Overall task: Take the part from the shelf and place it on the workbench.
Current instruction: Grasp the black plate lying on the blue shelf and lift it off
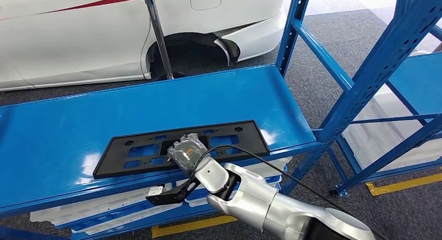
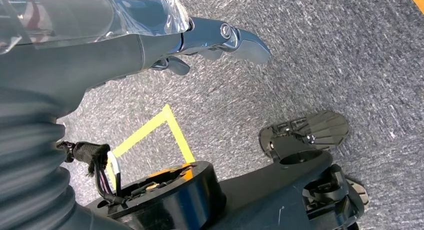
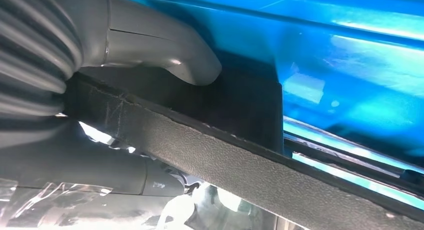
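- The part is a long, flat, black plastic plate, rectangular with rounded corners, pierced by several rectangular cut-outs and small round holes near its corners.
- It lies flat on the glossy blue shelf, a little below the centre of the head view, its long side running along the shelf's front edge and rising slightly toward the right.
- Blue shows through its cut-outs, and up close in the right wrist view the part has a grainy, pebbled black surface with a thin, slightly ragged edge.
- The right hand comes in from the lower right of the head view on its silver arm and sits at the plate's front edge, near its middle.
- In the right wrist view the right hand's thick grey thumb lies on one face of the plate and the darker fingers lie on the other, so it grasps the part by its edge.
- The left hand hangs over grey carpet with yellow tape on it; its fingers are loosely extended and hold nothing.
- A white car body with a red stripe stands behind the shelf across the upper left of the head view.
- More blue racking stands at the right edge.
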### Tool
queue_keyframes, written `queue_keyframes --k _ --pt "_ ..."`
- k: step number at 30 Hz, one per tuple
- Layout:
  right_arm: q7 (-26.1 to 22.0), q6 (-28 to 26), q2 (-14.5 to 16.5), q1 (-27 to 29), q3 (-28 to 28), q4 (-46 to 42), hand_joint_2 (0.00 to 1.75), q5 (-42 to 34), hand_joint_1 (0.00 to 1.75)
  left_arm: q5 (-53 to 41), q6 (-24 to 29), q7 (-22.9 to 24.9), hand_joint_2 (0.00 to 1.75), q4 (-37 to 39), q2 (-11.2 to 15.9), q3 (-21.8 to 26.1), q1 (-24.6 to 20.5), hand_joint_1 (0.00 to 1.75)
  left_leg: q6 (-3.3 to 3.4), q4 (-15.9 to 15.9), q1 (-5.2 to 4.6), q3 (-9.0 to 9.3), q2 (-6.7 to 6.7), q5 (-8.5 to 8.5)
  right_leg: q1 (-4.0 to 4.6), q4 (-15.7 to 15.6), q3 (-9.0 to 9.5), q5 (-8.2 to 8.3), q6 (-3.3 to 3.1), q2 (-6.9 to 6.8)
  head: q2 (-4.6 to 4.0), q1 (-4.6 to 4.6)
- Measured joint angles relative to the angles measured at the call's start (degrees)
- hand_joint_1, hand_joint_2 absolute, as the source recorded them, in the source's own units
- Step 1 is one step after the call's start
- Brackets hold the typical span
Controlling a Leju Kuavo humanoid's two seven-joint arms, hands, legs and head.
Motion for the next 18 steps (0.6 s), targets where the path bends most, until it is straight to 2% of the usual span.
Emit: queue_keyframes --k 5,12,18 --pt "1.02 -1.71 -0.2 -0.01 0.0 0.0 1.75 2.58 1.75 0.06 0.0 0.04 1.75 0.0 0.0 0.0 0.0 0.0 0.0 0.0 0.0 -0.03 0.0 0.0 0.0 0.0 -0.01 0.0 0.0 0.0 0.0 0.0" --pt "4.5 -3.67 -0.82 -1.99 0.0 -1.62 1.75 13.68 1.75 0.5 0.0 0.58 1.75 0.0 0.0 0.0 0.12 0.0 0.0 0.0 0.0 -0.05 0.0 0.0 0.0 0.0 -0.05 0.0 0.0 0.0 0.0 0.0" --pt "4.51 -3.02 -1.69 -3.19 0.0 -4.74 1.75 15.33 1.75 0.05 -0.19 1.11 1.75 0.0 0.0 0.0 0.14 0.0 0.04 0.08 -0.05 -0.09 0.0 -0.03 -0.06 -0.03 -0.06 0.02 0.04 -0.01 0.0 0.0"
